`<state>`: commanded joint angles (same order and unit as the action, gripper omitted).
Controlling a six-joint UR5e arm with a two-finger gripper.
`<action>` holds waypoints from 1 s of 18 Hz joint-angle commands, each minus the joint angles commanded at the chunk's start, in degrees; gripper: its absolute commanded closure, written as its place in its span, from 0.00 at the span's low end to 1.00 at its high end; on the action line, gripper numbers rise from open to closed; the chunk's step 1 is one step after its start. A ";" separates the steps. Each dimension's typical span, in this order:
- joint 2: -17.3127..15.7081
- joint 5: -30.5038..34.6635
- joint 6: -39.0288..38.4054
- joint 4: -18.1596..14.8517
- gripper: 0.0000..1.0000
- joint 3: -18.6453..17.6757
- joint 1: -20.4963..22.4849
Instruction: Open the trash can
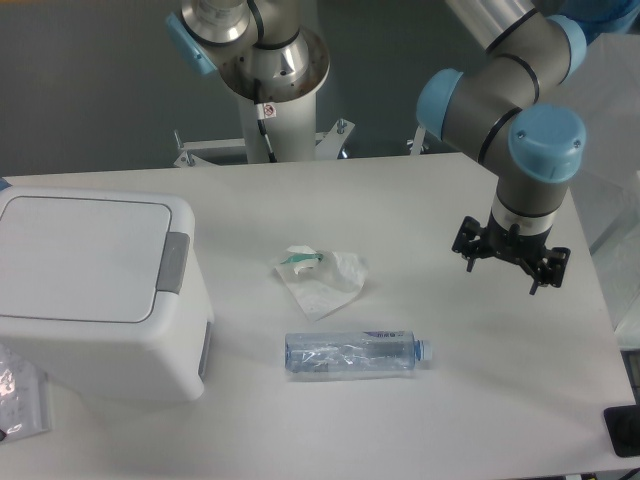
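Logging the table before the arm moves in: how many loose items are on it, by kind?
Trash can: 1, lid shut
Clear plastic bottle: 1, lying down
Crumpled white wrapper: 1
Clear packet at the left edge: 1
Total: 4

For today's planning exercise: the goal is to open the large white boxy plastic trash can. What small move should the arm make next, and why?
Probably carry the gripper across the table toward the large white boxy plastic trash can, aiming at its grey push tab. The lid lies flat and shut, and the gripper hangs far off at the table's other side, holding nothing.
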<state>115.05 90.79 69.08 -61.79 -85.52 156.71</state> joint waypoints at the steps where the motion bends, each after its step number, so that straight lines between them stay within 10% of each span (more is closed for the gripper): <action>1: 0.00 0.00 0.00 0.09 0.00 -0.09 0.00; 13: -0.44 -3.42 -0.61 0.44 0.00 0.00 -1.40; 18: -1.84 -13.09 -17.10 0.88 0.00 -0.09 -1.75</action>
<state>113.20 77.71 51.99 -60.91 -85.61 154.95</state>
